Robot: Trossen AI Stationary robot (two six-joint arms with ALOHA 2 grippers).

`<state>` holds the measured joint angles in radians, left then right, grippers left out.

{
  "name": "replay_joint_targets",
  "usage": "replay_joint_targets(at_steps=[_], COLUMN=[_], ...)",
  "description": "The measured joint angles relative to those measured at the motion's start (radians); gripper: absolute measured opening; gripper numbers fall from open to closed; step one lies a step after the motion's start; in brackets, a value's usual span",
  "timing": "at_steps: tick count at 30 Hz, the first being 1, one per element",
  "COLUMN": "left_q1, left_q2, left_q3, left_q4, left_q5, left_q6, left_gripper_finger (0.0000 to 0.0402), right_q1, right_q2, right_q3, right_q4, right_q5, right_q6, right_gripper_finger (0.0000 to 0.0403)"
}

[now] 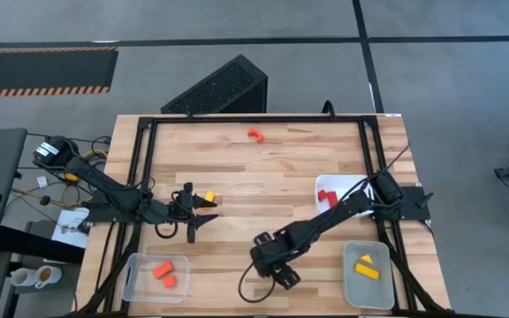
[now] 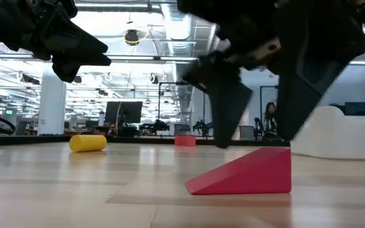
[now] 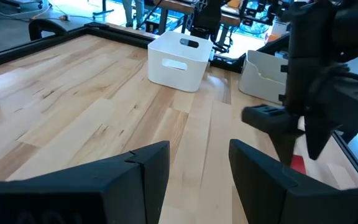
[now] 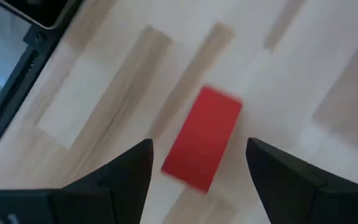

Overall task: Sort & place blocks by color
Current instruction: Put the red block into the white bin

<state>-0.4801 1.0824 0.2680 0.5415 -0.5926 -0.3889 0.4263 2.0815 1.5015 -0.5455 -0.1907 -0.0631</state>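
A red wedge block [image 2: 243,172] lies flat on the wood near the table's near edge. My right gripper [image 4: 199,168] is open and hovers just above it with a finger on either side; the red wedge [image 4: 202,146] shows between the fingers. In the high view my right gripper [image 1: 277,269] hides it. My left gripper [image 1: 203,216] is open over the table's left middle, beside a small yellow block [image 1: 208,196]. An orange arch [image 1: 254,134] sits near the far edge.
A clear tray [image 1: 133,284] at the near left holds orange blocks. A grey tray [image 1: 350,287] at the near right holds yellow ones, and a white tray [image 1: 347,183] at the right holds red ones. A black frame [image 1: 237,117] runs around the table.
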Motion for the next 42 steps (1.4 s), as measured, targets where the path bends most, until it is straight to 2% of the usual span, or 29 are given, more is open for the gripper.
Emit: replay_joint_targets(at_steps=[4,8,11,15,19,24,29,32,35,38,42], left_q1=[0.0,0.0,0.0,0.0,0.0,0.0,0.0,0.0,0.0,0.0,0.0], left_q2=[0.0,0.0,0.0,0.0,0.0,0.0,0.0,0.0,0.0,0.0,0.0], left_q3=[0.0,0.0,0.0,0.0,0.0,0.0,-0.001,-0.001,0.0,0.0,-0.001], left_q4=[0.0,0.0,0.0,-0.001,-0.004,-0.005,-0.009,-0.01,-0.013,-0.014,-0.015], left_q5=[-0.003,-0.003,-0.003,-0.015,-0.017,-0.022,-0.024,-0.022,-0.007,-0.006,-0.006], left_q6=[0.0,0.0,0.0,-0.001,-0.005,-0.006,-0.008,-0.014,-0.018,-0.019,-0.019], left_gripper_finger=[0.0153,0.0153,0.0153,0.0153,0.0153,0.0153,0.0153,0.0153,0.0153,0.0153,0.0153], right_q1=[-0.006,-0.007,0.001,0.02,0.032,0.031,0.015,-0.011,-0.047,-0.086,-0.129], right_q2=[0.0,0.0,0.018,0.015,0.013,0.008,-0.024,-0.08,-0.18,-0.297,-0.507], right_q3=[-0.056,-0.084,-0.098,-0.12,-0.133,-0.133,-0.128,-0.125,-0.164,-0.288,-0.489], right_q4=[0.054,0.142,0.19,0.189,0.146,0.112,0.058,0.011,-0.052,-0.039,0.08], right_q5=[-0.056,-0.056,-0.018,0.111,0.225,0.234,0.215,0.233,0.303,0.348,0.416], right_q6=[0.119,0.168,0.168,0.157,0.157,0.159,0.146,0.16,0.186,0.238,0.335], right_gripper_finger=[0.0282,0.0282,0.0282,0.0274,0.0228,0.0129,0.0127,0.0127,0.0127,0.0127,0.0127])
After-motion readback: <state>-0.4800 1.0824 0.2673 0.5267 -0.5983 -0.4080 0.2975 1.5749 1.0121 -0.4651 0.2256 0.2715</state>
